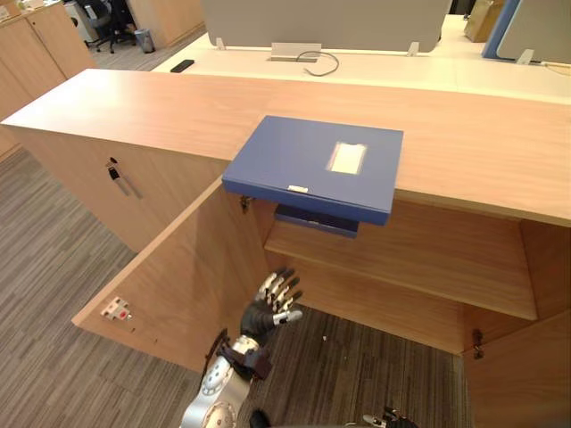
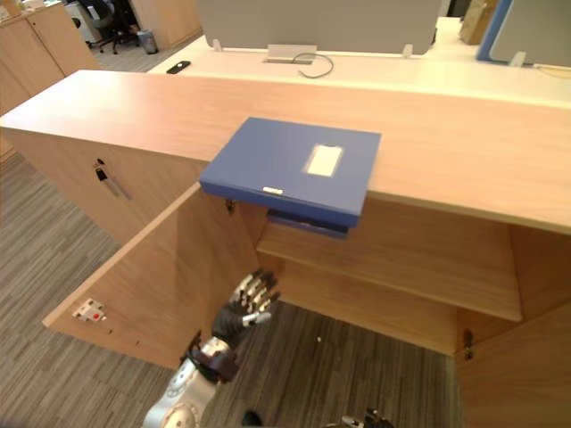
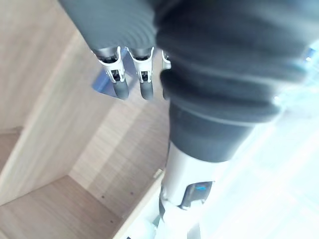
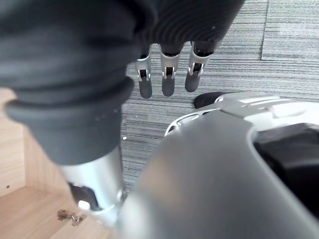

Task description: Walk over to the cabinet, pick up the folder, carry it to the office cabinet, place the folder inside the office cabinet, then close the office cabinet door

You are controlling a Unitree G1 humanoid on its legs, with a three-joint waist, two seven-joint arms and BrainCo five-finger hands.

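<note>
At the front edge of the cabinet top (image 1: 134, 111) the folder (image 1: 312, 165) overhangs, above the open door (image 1: 178, 276). I read my left hand (image 1: 268, 308) low beside that door, fingers loosely spread, empty; right hand (image 4: 168, 79) straight-fingered, empty. Risk: a rising reach clips the overhang and tips the folder floorward.

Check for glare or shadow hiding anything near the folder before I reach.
Left eye view: blue folder evenly lit, its label glaring white; the shelf under its overhang is shaded. Left wrist view: white glare beside the left hand washes out what lies there. Right wrist view: carpet past the right hand evenly lit.
</note>
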